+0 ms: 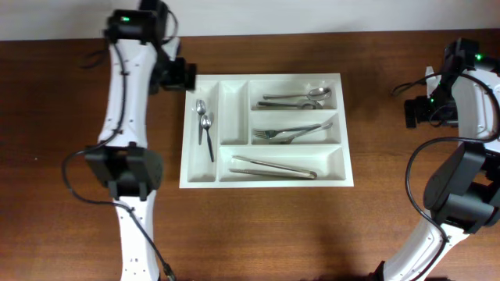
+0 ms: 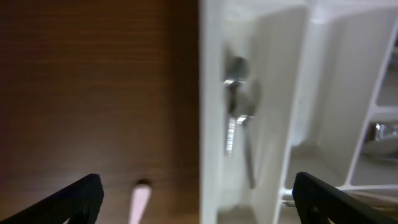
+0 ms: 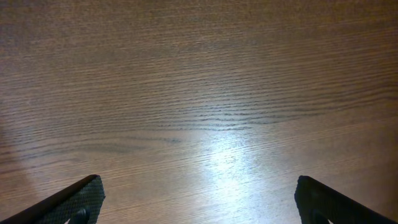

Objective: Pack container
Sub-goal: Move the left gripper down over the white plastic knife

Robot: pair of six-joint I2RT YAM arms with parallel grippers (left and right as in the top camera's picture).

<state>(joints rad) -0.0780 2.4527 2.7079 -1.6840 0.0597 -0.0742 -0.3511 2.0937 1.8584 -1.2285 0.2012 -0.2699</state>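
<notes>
**A:** Where does the container [image 1: 269,183] sit, and what's in it?

**B:** It lies flat in the middle of the overhead frame. There are two teaspoons [image 1: 205,125] in its leftmost upright slot, spoons [image 1: 301,97] in the top long slot, forks [image 1: 293,131] in the middle one and tongs [image 1: 273,166] along the bottom. The brown counter [image 1: 266,234] shows all round it.

**A:** What could go wrong from here?

**B:** My worry is the container's upper left corner. The left pincer [image 1: 178,76] is right at that corner, and in its own view its spread fingers straddle the white left rim. One finger is over the bare counter and the other over the compartments. If it drops or swings sideways from there, I'd expect a finger to catch the rim and shove or tip the container. The teaspoons lie overlapping and angled, so a knock would probably scatter them. That wrist view is also blurred, so its height above the rim is hard to judge.

**A:** And the pincers themselves?

**B:** The left pincer is spread fully wide, with nothing between its fingers and no sign of it touching anything. The right pincer [image 3: 196,186] is just as wide and holds nothing. It hangs over plain counter at the right edge of the overhead frame, well apart from the container.
</notes>
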